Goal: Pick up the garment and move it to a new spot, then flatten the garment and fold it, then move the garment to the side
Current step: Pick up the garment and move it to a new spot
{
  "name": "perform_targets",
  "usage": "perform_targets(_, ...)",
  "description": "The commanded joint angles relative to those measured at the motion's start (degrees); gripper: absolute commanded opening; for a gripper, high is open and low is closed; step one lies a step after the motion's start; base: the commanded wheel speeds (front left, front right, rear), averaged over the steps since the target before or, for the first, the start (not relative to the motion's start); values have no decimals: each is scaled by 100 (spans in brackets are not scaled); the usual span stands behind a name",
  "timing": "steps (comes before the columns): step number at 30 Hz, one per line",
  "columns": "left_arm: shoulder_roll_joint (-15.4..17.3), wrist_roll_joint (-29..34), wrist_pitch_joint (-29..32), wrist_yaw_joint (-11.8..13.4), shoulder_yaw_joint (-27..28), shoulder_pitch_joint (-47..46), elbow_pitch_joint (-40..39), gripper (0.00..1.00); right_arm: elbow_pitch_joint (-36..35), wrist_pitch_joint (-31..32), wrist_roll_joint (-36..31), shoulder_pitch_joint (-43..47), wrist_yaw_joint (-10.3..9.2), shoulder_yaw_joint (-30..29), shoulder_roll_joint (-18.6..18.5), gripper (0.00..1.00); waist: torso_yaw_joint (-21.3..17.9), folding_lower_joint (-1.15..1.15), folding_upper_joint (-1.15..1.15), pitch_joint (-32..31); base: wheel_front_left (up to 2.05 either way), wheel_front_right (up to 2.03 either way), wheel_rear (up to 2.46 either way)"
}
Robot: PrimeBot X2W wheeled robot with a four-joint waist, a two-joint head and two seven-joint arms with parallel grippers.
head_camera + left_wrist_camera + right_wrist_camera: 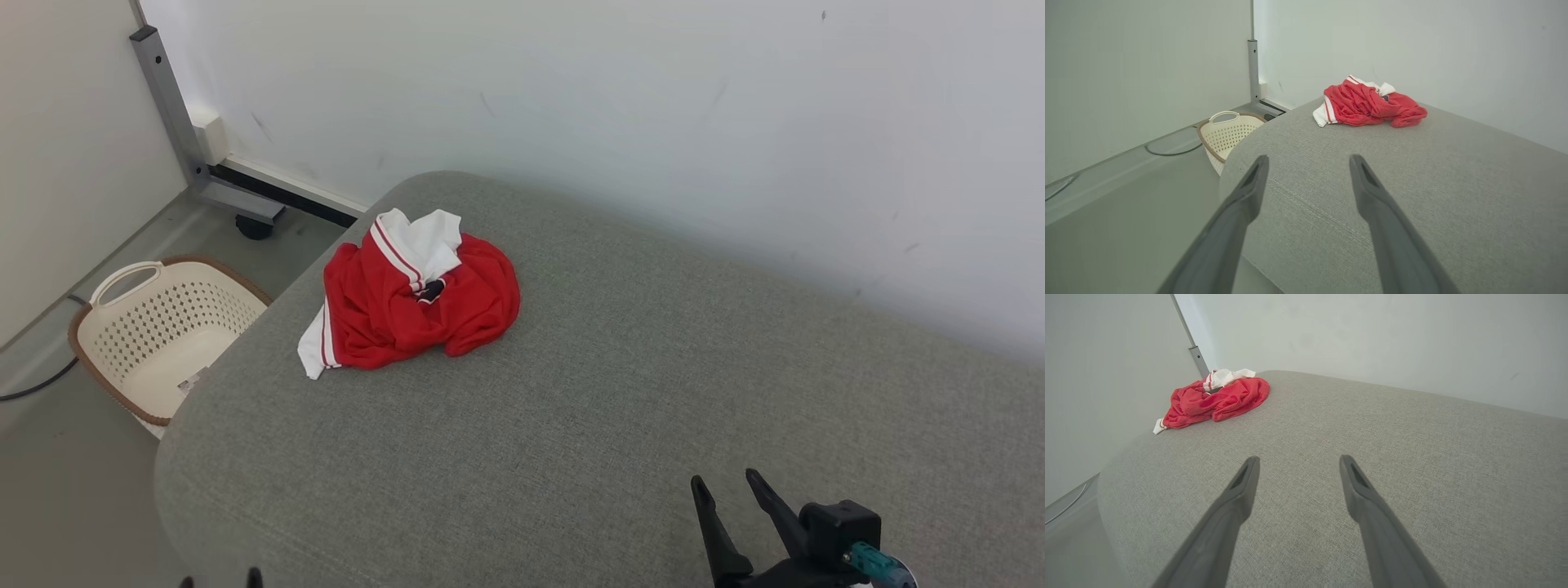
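Garment [412, 298], red and white, lies crumpled on the grey cushion [612, 392] at 11 o'clock, near its left edge. My left gripper [1309, 158] and right gripper [723, 478] both have jaws spread apart and empty, well short of it.

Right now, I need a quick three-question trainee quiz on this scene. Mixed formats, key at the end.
1. True or false: the red and white garment lies crumpled on the grey cushion, near its far left corner.
2. Pick one: the cream basket stands A) on the cushion, B) on the floor beside the cushion, C) under the garment.
3. Fill in: the left claw and the right claw are both ___ and hold nothing.

Key: 1 true; 2 B; 3 open.
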Motion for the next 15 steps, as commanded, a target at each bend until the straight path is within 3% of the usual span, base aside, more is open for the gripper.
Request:
perform_targets(1, 108, 64, 139, -98, -129, -193, 72, 100, -42, 30, -39, 96, 5, -26, -1, 100, 3, 0, -1, 15, 0, 0, 0)
perform_targets(8, 462, -271, 1155, -414, -747, -1678, 952, 100, -424, 286, -331, 249, 5, -198, 0, 100, 30, 0, -1, 216, 0, 0, 0)
perform_targets(12, 438, -624, 1433, -443, -878, -2611, 1532, 100, -777, 504, -517, 290, 5, -264, -2, 100, -3, 0, -1, 470, 0, 0, 0)
perform_targets(15, 400, -963, 1585, -436, -783, -3445, 2230, 100, -1103, 761, -664, 289, 5, -175, -67, 100, -262, 0, -1, 786, 0, 0, 0)
